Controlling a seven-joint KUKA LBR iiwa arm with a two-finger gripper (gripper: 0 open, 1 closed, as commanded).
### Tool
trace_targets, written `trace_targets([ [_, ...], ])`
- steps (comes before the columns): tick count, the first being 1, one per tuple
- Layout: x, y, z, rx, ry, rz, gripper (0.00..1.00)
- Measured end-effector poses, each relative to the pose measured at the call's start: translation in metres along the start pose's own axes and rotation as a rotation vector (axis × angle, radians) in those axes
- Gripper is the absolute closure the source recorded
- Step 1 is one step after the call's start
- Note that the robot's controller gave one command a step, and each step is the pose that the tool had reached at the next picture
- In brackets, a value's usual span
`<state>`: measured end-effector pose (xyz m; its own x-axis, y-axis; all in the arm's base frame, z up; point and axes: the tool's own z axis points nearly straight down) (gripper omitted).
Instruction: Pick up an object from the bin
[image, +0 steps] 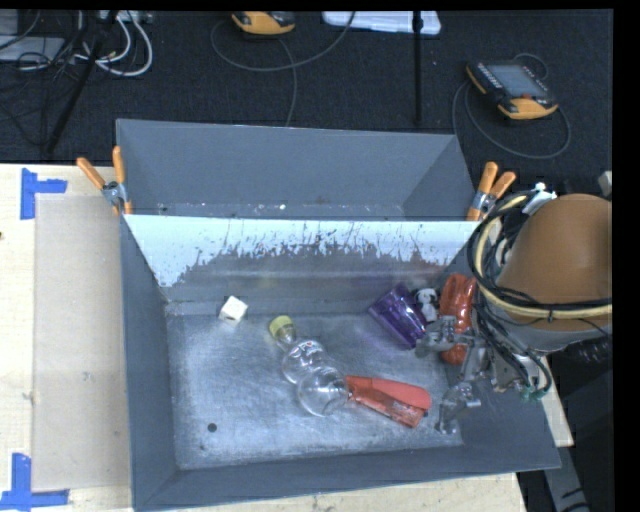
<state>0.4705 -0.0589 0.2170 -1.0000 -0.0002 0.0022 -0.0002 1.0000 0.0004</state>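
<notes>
My gripper (456, 392) is low at the right side of the bin, under the arm's orange cover. Just left of it lies a red stapler-like thing (387, 397), its right end close to the gripper; whether they touch I cannot tell. A purple crumpled thing (400, 313) lies up and to the left of the gripper. An orange-red thing (458, 298) sits beside it against the right wall, partly hidden by cables. A clear plastic bottle (306, 370) with a yellow cap lies left of the red thing, touching its left end.
A small white cube (233, 309) rests at the back left of the floor. The bin's sloped walls rise all round, and the right wall is close behind the gripper. The arm and its cables cover the bin's right edge.
</notes>
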Motion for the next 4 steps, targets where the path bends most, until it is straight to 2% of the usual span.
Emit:
trace_targets([
  [1,-0.015,0.001,0.073,0.000,-0.005,0.085,0.00],
  [2,-0.015,0.002,0.113,-0.001,0.005,0.119,0.00],
  [3,-0.022,0.004,0.096,0.000,0.000,0.258,0.00],
  [4,-0.022,0.003,0.136,0.000,-0.002,0.295,0.00],
])
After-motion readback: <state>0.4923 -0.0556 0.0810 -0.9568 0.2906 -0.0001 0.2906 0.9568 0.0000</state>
